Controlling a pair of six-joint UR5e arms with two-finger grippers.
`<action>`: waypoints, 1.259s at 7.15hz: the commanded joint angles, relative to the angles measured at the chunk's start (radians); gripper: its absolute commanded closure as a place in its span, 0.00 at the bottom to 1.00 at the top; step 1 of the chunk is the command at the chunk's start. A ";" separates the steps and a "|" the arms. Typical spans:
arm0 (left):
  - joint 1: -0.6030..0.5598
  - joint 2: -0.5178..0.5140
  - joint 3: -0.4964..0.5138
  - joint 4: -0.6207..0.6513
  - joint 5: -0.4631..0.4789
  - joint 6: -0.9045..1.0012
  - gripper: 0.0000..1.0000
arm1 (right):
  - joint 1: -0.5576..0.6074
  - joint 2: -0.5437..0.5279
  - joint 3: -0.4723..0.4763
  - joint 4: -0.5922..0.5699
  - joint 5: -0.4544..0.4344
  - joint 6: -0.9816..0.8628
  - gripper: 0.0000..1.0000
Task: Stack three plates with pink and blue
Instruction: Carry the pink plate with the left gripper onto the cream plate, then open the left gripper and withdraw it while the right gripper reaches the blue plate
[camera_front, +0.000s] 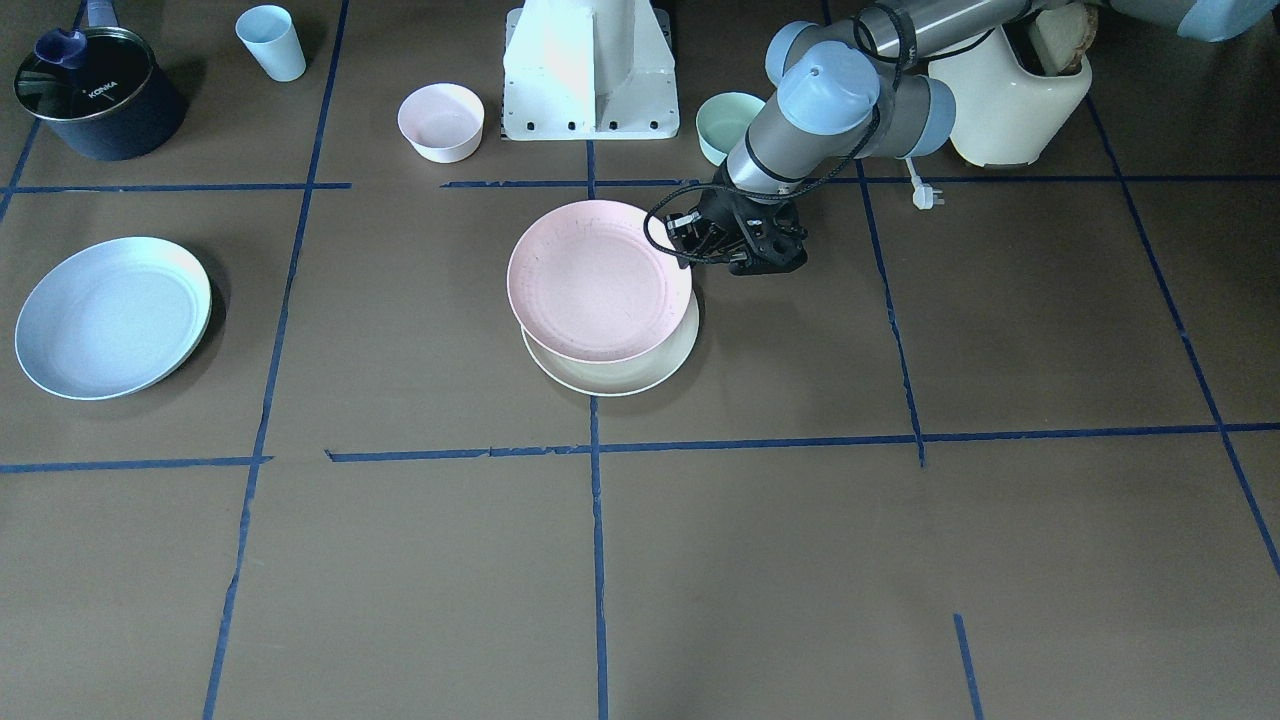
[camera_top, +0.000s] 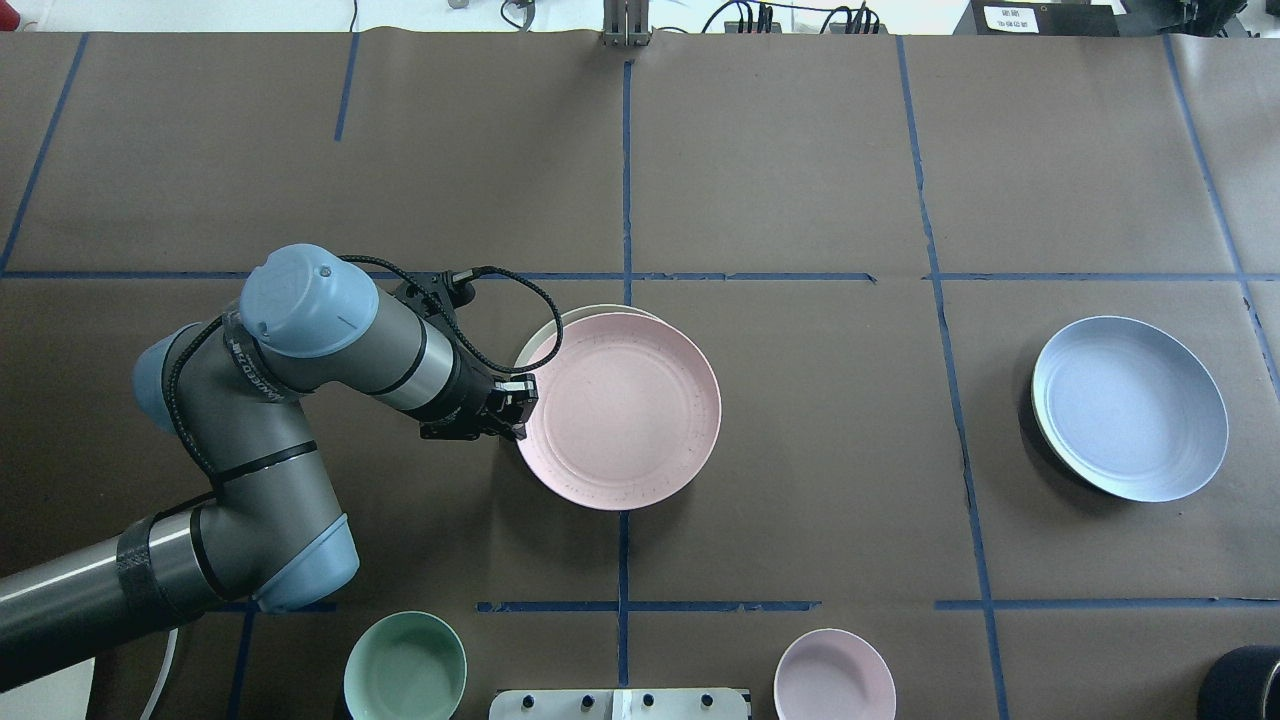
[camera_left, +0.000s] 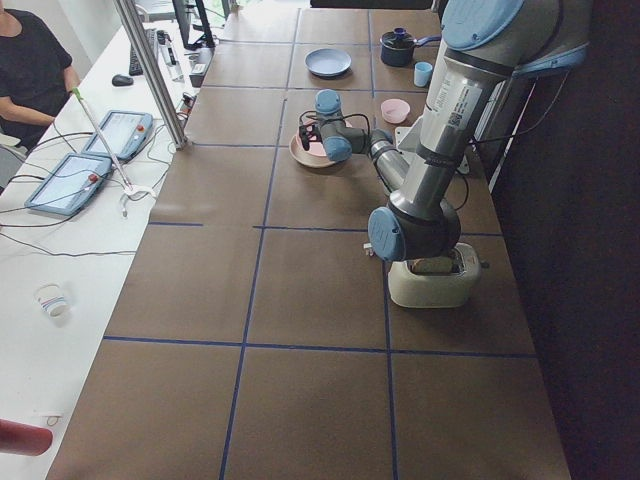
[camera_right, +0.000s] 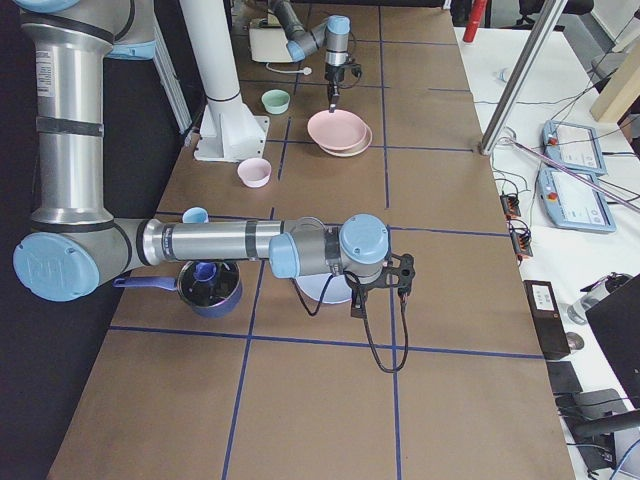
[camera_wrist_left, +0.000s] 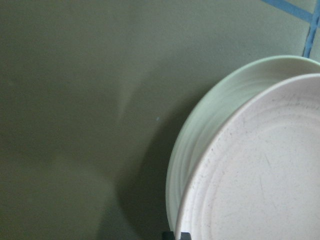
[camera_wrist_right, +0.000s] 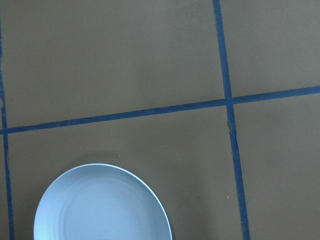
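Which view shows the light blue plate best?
Overhead exterior: the light blue plate lies whole, unobstructed. Front-facing also shows it whole; right wrist crops it; exterior left shows it tiny; exterior right mostly hides it.

The pale pink round matte plate (camera_top: 620, 410) has fine dark speckles. The cream round matte plate (camera_front: 610, 380) is plain, the light blue round matte plate (camera_top: 1130, 408) too. Blue tape lines (camera_top: 627, 180) cross the brown surface (camera_top: 800, 150).

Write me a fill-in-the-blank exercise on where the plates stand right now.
The hand gripping the pink plate belongs to the ___ arm.
The lower plate of the pair is ___ in colour.
The blue plate lies on the robot's ___ side.
Missing words: left; cream; right.
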 joint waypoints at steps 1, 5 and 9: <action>-0.020 0.000 0.015 0.003 0.002 -0.004 0.93 | -0.026 -0.005 -0.002 0.035 -0.004 0.029 0.00; -0.064 -0.006 0.015 0.029 -0.001 -0.002 0.01 | -0.052 -0.013 -0.002 0.038 -0.032 0.031 0.00; -0.074 0.004 -0.136 0.175 -0.017 0.004 0.00 | -0.107 -0.014 -0.016 0.050 -0.055 0.049 0.00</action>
